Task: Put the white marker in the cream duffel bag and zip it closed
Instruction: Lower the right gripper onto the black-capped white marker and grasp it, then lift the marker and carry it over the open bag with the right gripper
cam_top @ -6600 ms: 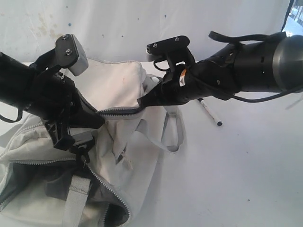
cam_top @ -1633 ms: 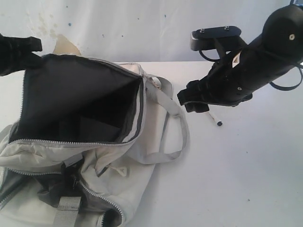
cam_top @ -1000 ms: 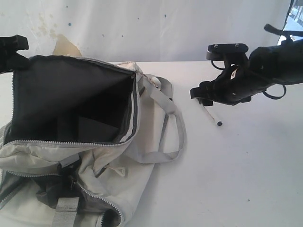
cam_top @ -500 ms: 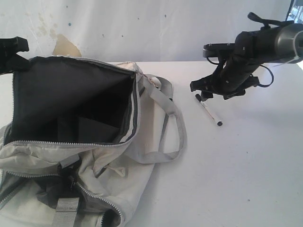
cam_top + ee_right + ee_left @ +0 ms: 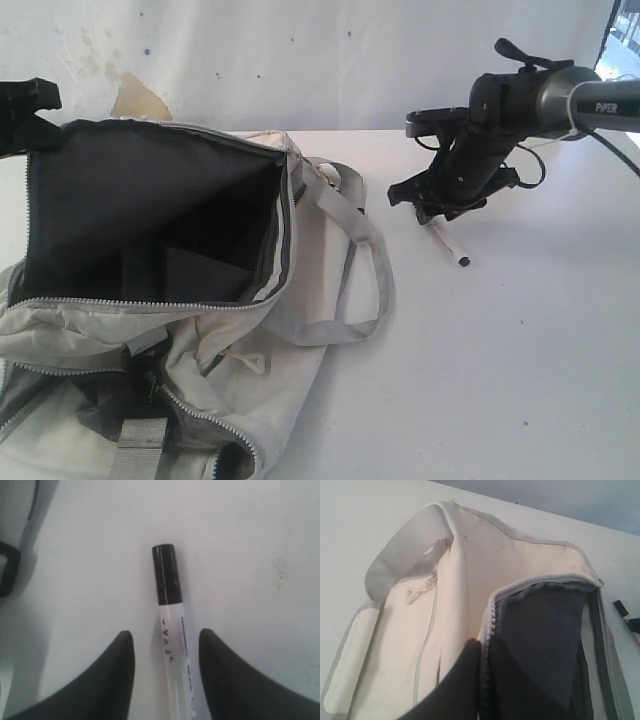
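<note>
The cream duffel bag point(image 5: 250, 370) lies on the left of the table, its top flap lifted so the dark grey lining point(image 5: 150, 220) shows. My left gripper point(image 5: 25, 110) holds that flap up at the far left. In the left wrist view the gripper point(image 5: 481, 647) is shut on the zipper edge of the bag point(image 5: 460, 575). The white marker point(image 5: 447, 243) lies flat on the table to the right of the bag. My right gripper point(image 5: 425, 205) is open and low over its white body. In the right wrist view the marker point(image 5: 172, 630) lies between the fingers of the gripper point(image 5: 166, 635), untouched.
A grey webbing strap point(image 5: 365, 270) loops out from the bag toward the marker, and its end shows in the right wrist view point(image 5: 15, 520). A white backdrop point(image 5: 300, 60) rises behind the table. Bare white tabletop point(image 5: 500, 380) extends right and front of the bag.
The right arm has left the bag, swung right and come down over the marker with open fingers. The left gripper has pulled the flap up and now holds still.
</note>
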Controlling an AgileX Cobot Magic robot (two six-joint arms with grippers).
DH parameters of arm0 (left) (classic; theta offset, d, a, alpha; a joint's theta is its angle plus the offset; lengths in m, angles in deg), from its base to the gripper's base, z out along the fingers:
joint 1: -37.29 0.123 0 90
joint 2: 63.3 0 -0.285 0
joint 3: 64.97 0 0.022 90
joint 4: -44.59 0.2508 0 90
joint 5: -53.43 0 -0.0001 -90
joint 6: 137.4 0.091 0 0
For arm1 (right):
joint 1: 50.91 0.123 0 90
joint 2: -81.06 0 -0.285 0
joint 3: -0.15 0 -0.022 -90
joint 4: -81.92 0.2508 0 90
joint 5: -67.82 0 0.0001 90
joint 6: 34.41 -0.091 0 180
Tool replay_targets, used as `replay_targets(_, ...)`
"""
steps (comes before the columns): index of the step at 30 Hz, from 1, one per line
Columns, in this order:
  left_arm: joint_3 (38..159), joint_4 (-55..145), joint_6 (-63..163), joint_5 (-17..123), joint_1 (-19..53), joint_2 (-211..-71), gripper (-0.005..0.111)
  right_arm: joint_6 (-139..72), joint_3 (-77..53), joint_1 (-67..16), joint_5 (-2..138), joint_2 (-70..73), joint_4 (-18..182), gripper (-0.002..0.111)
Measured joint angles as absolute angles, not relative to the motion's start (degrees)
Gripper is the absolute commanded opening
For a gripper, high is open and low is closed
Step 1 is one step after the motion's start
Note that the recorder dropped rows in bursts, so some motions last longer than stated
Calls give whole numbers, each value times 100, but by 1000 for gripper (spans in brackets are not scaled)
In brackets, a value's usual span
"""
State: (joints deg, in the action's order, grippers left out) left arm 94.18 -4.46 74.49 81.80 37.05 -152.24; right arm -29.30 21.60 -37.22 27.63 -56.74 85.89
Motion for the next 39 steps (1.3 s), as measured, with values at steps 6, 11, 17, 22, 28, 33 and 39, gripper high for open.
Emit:
replay_targets(6, 9418, -418, 7449, 8192, 3705, -15224, 0, -2874, 2160, -3722, 2799, -5839, 8592, 34)
replay_targets(11, 9418, -319, 7449, 8204, 3705, -15224, 0, -2871, 2160, -3722, 2772, -5842, 8592, 6)
replay_targets(17, 9418, -275, 7449, 8217, 3705, -15224, 0, -2871, 2160, -3722, 2595, -5820, 8592, 0)
replay_targets(22, 9418, -275, 7449, 8217, 3705, -15224, 0, -2871, 2160, -3722, 2441, -5534, 8614, 0)
replay_targets(28, 9418, -275, 7449, 8217, 3705, -15224, 0, -2871, 2160, -3722, 2238, -4945, 8853, 0)
replay_targets(33, 9418, -263, 7449, 8217, 3705, -15224, 0, -2774, 2160, -3655, 1966, -4623, 9646, 0)
replay_targets(39, 9418, -263, 7449, 8217, 3705, -15224, 0, -2516, 2160, -3246, 1549, -4505, 10438, 0)
